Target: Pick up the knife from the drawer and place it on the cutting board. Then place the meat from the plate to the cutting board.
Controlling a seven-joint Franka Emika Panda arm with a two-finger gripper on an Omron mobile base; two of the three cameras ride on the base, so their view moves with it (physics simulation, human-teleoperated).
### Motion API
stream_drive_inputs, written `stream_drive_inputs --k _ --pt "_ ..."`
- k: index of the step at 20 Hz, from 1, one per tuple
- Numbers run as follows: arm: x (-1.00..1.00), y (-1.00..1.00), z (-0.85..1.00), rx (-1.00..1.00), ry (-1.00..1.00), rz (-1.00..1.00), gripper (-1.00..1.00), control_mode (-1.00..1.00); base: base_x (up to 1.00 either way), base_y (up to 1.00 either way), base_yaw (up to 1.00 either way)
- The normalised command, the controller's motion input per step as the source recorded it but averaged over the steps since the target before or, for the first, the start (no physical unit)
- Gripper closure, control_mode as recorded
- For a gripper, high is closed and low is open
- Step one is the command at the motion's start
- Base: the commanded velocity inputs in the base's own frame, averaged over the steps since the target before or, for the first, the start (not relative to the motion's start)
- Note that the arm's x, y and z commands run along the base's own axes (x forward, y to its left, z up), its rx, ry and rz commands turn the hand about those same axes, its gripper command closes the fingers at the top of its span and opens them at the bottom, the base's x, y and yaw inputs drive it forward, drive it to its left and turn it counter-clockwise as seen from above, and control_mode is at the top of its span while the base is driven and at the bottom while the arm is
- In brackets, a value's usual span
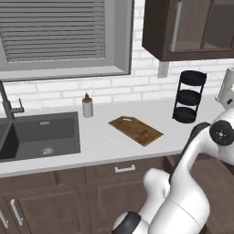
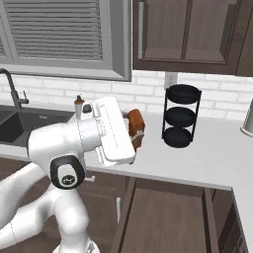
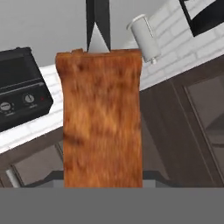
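Over the pale counter, just left of the black three-tier wire rack (image 2: 180, 116), the two-finger gripper (image 2: 132, 133) is clamped on a rust-brown mottled slab (image 2: 135, 120). I'd say that's the knife. It's up in the air, touching nothing but the fingers. In the hand view the knife's handle stands tall and covers both fingertips, so the grip looks to be down at its lower end.

The flat brown wooden cutting board (image 1: 137, 130) lies on the counter between the small brown-capped bottle (image 1: 87, 106) and the rack. There's a tiny pale mark near its far corner, which could be the slot, but it's too small for me to call. The shallow dark brown drawer (image 2: 168, 217) hangs open below the counter edge.

Handling-wise, my guess is the knife is light but rigid, with a hard handle. It isn't drooping here, but being held by one end means it could swing or slide. I'd rather pinch it across the middle of its short width and set it down flat and low, not drop it.
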Motion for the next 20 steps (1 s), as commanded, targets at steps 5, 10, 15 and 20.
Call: stream_drive_inputs --k 5,10,15,20 --pt "0.21 0.52 0.26 0.25 0.14 -0.08 1.0 -1.0 0.0 0.0 0.0" --pt "0.02 0.35 -0.15 0.42 -0.2 -0.2 1.0 -1.0 0.0 0.0 0.0" --pt "0.03 0.31 -0.27 0.5 -0.28 -0.27 1.0 -1.0 0.0 0.0 0.0" --pt "0.31 0.11 -0.31 0.59 -0.03 -0.32 1.0 -1.0 0.0 0.0 0.0"
